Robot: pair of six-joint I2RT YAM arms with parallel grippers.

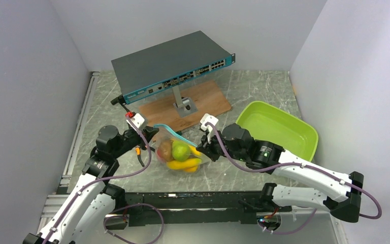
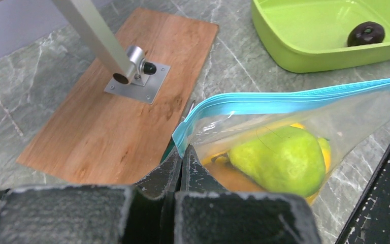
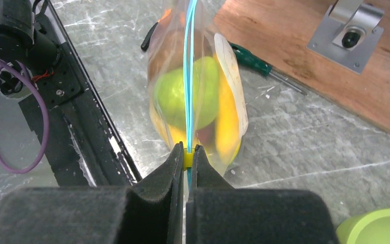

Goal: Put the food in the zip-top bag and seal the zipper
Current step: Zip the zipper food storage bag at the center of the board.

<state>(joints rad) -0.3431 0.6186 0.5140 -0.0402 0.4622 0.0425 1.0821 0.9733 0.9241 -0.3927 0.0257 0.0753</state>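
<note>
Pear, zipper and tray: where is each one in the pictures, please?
pear (image 2: 279, 160), left wrist view, on its green side behind the plastic.
zipper (image 2: 264, 103), left wrist view, middle of the blue strip.
tray (image 1: 274, 127), top view, bare floor.

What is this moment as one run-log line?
left tool: shut on bag corner | right tool: shut on zipper end | bag: stretched between tools, pear inside | tray: one dark fruit

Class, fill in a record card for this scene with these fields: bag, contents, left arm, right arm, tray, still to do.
Bag: clear bag stretched between both grippers
Contents: green pear, banana and brown fruit, seen through the plastic
Left arm: left gripper shut on one end of the blue zipper
Right arm: right gripper shut on the other end
Tray: green tray holding one dark round fruit
Still to do: dark round fruit not bagged
</note>
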